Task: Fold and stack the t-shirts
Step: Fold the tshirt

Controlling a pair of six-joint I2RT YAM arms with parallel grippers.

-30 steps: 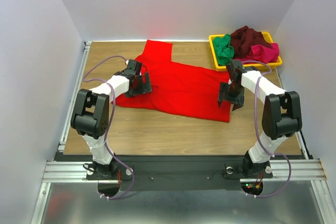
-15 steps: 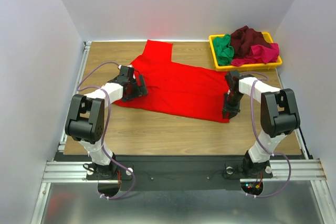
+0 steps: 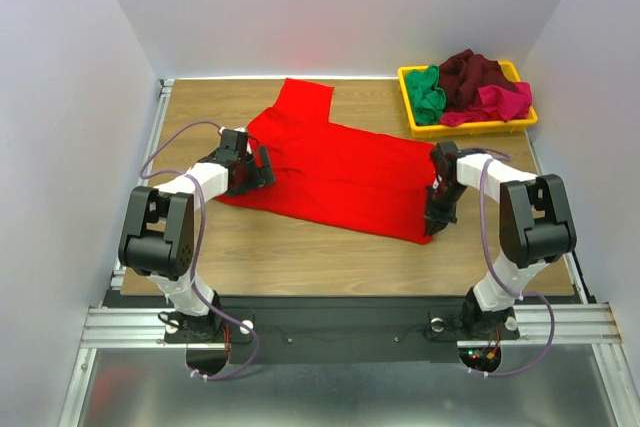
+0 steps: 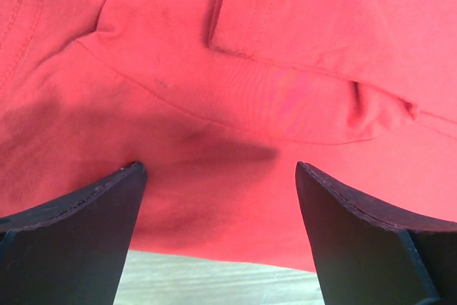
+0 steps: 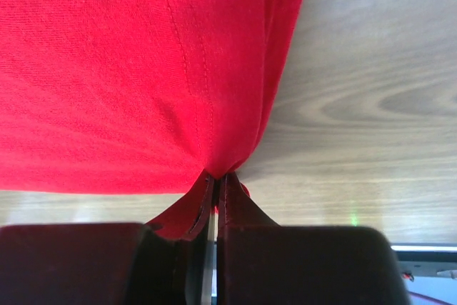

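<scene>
- The red t-shirt (image 3: 330,172) lies spread across the bench (image 3: 300,257) with one sleeve pointing at the far edge. The right claw (image 5: 216,176) is pressed together on just a thin pinch of cloth at the near right corner, so a quick tug could pop that corner straight out
- The left claw (image 4: 218,176) is spread wide over the shirt's left end with nothing gripped. It's hard to tell from the wrist view whether the tips even touch the cloth; close too high and it grabs air
- The cloth looks doubled over and creased under that left claw, so a shallow bite might catch only the top layer and leave the rest behind
- With one side held and the other loose, a lift from the right alone would likely drag and skew the shirt instead of folding it
- The green shirt (image 3: 428,92), maroon shirt (image 3: 470,72) and magenta shirt (image 3: 503,102) sit heaped in the yellow tray (image 3: 415,125) at the far right, and a wide swing on that side could knock it
</scene>
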